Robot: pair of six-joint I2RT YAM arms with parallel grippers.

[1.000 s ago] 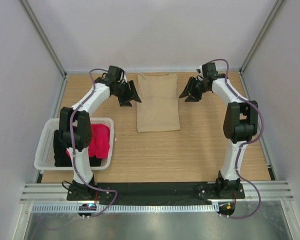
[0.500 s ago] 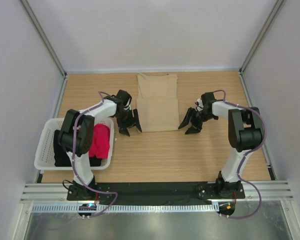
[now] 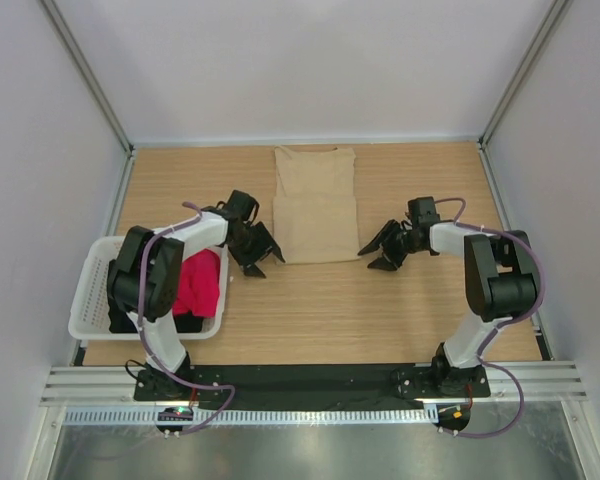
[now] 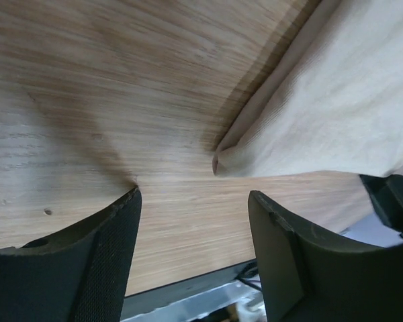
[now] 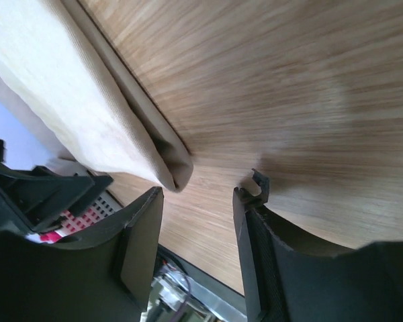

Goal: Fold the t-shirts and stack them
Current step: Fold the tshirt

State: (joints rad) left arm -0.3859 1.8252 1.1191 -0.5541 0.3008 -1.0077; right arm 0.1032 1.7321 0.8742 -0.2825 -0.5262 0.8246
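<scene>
Now both grippers sit low at the near end of the tan shirt (image 3: 316, 215), one at each near corner. A second ago they were beside the middle of the same shirt, one on each side. They had reached the near corners by half a second ago and have shifted only slightly since. The shirt itself has not moved. It lies folded into a long rectangle in the middle of the far half of the wooden table (image 3: 330, 310), with a crease across it about halfway along.

The left gripper (image 3: 263, 258) is just beside the shirt's near left corner. In the left wrist view its fingers (image 4: 87, 268) are spread wide, with bare wood between them. The folded corner lies just beyond the gap and touches neither finger.

The right gripper (image 3: 368, 258) is just beside the near right corner. In the right wrist view its fingers (image 5: 138, 248) are also apart and hold nothing. The layered edge of the shirt ends just ahead of one finger.

Counted, there are three shirts, one basket and two arms. The tan shirt is the only one on the table. The red-pink shirt (image 3: 198, 285) and the black shirt (image 3: 120, 312) lie bunched in the white slotted basket (image 3: 78, 305). The basket stands at the near left of the table, partly under the left arm, and neither it nor the shirts in it have changed.
</scene>
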